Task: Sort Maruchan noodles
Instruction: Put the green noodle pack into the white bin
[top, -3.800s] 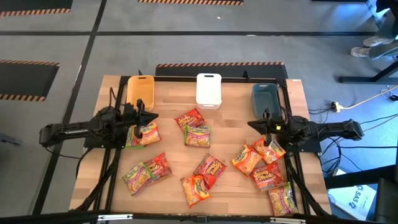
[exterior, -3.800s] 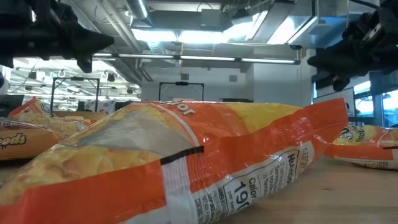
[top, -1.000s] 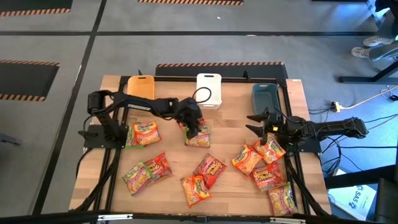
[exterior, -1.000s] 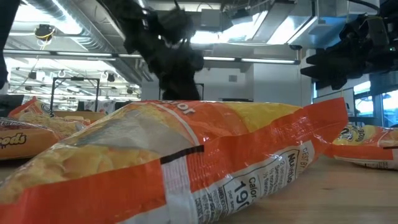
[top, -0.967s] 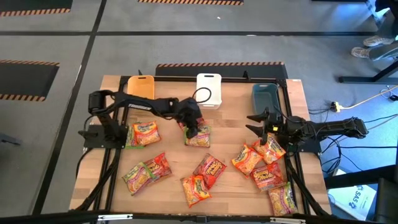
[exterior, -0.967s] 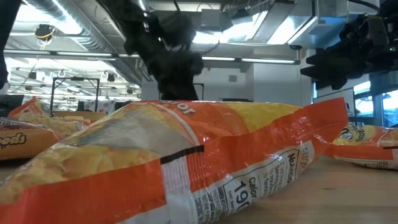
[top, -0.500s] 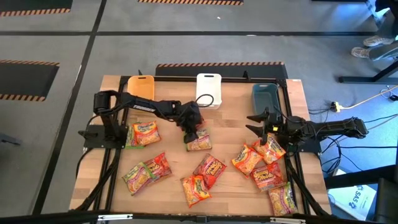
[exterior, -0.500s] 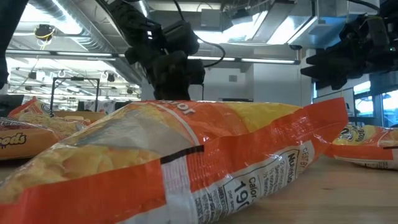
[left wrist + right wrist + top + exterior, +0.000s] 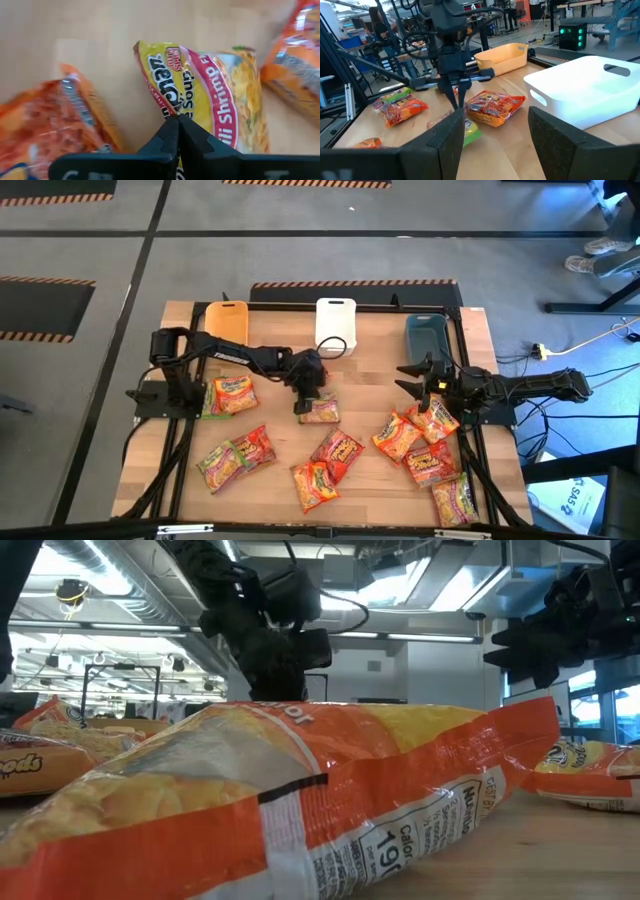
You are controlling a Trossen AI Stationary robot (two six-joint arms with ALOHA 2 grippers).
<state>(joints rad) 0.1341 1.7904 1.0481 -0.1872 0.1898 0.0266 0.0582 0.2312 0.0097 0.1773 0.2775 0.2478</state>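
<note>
Several Maruchan noodle packets lie flat and scattered on the wooden table [image 9: 370,370]. My left gripper [image 9: 305,404] reaches to the middle of the table and is shut on a yellow-pink packet [image 9: 322,411] [image 9: 220,95]. A red packet [image 9: 495,107] lies just beyond it, toward the far edge. My right gripper [image 9: 414,381] hovers open at the right side, in front of the dark grey bin [image 9: 427,336], with nothing between its fingers [image 9: 447,145]. In the low view an orange packet [image 9: 300,800] hides the left fingertips. My left gripper pinches the yellow-pink packet's edge [image 9: 169,111] between its two shut fingertips, near the packet's left end. The fingers slant down from the table's left side. The rest of the packet lies on the table.
A yellow bin [image 9: 226,323], a white bin [image 9: 335,324] and the dark grey bin stand along the far edge. More packets lie at the left [image 9: 232,395], the near middle [image 9: 337,450] and the near right [image 9: 430,465]. Bare wood shows between the bins and the packets.
My left gripper has sunk a little and moved toward the table's middle, rolled at the wrist, and shut on the yellow-pink packet's edge. The packet has shifted slightly toward the near edge.
</note>
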